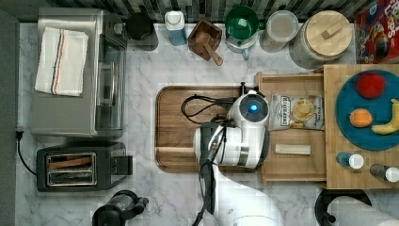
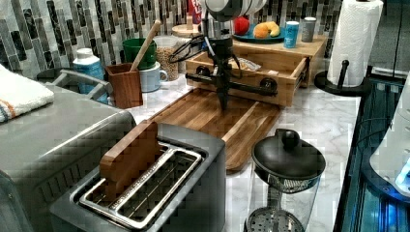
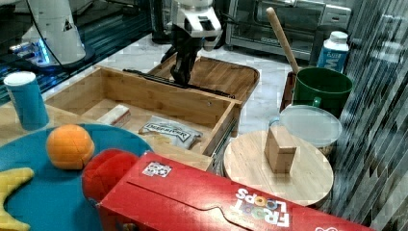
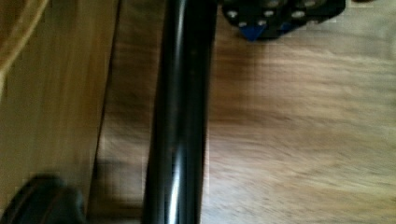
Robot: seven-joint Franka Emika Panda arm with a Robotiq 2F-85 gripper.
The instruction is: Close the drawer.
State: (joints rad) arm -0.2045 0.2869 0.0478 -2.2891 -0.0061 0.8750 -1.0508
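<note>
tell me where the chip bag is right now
The chip bag lies flat inside the open drawer, in the top view just right of the gripper, with a small wooden block below it.

The drawer (image 1: 291, 165) is pale bamboo with a black handle bar (image 4: 180, 112); the board (image 1: 176, 127) is dark walnut; the plate (image 1: 350, 134) is teal blue; the counter (image 1: 141, 70) is white marble with grey veins; the towel (image 1: 61, 61) is white with blue and orange stripes; the mug (image 1: 241, 22) is green
</note>
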